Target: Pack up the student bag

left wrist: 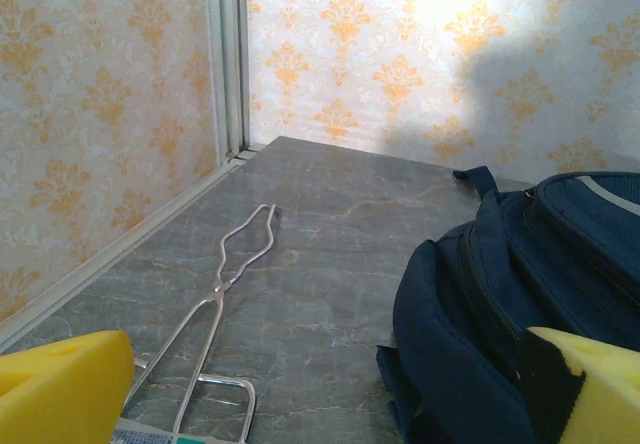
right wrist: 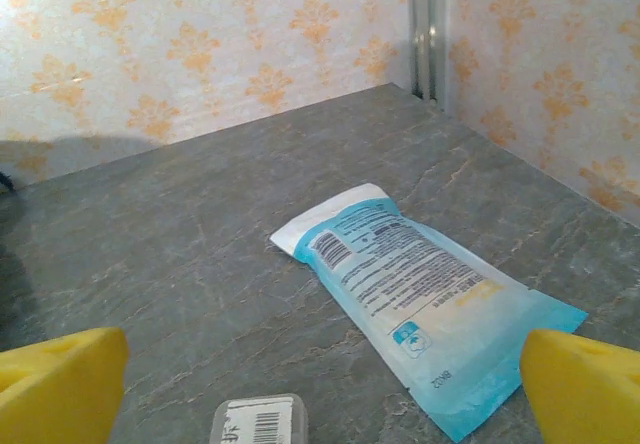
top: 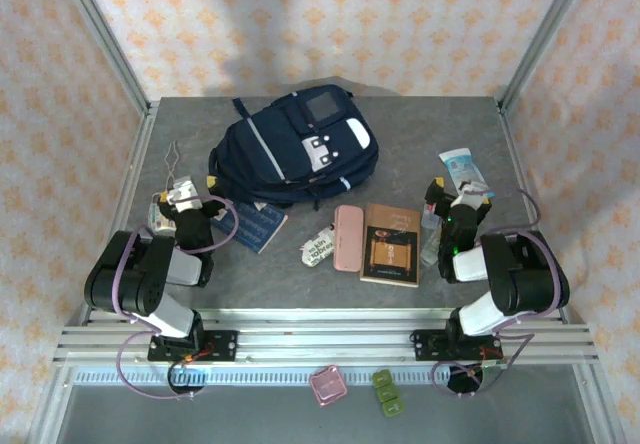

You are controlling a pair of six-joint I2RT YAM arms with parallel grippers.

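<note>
On the table, top camera, bag: the student bag (top: pixel 295 149) lies flat, front side up, at the far middle of the table (top: pixel 450 114). Its long axis runs across the table, with the right end a little farther back.
Top camera, loose things: a blue notebook (top: pixel 256 227), a white packet (top: pixel 317 247), a pink case (top: pixel 347 238) and a brown book (top: pixel 391 244) sit in a row on the near side of the bag. None of them is inside it.
Top camera, arms: the left gripper (top: pixel 190 200) is just beside the bag's left end. The right gripper (top: pixel 456 200) stands clearly apart from the right end. By my reading the left arm is nearer.
Left wrist, jaws: they are spread wide with nothing between them, one yellow pad (left wrist: pixel 60 384) at each lower corner.
Left wrist, bag: its side wall rises ahead and to the right of the jaws, close by.
Left wrist, tongs: metal tongs (left wrist: pixel 225 289) lie ahead and to the left, apart from the bag.
Right wrist, jaws: they are equally wide apart and empty.
Right wrist, pouch: a blue-and-white pouch (right wrist: pixel 430 304) lies ahead of the jaws, angled from far left to near right.
Right wrist, small item: a barcoded object (right wrist: pixel 258 422) sits at the bottom edge, too cropped to name.
Zip: I cannot tell whether the bag is open.
Next move, judged: the left arm would reach forward and right to the bag.
</note>
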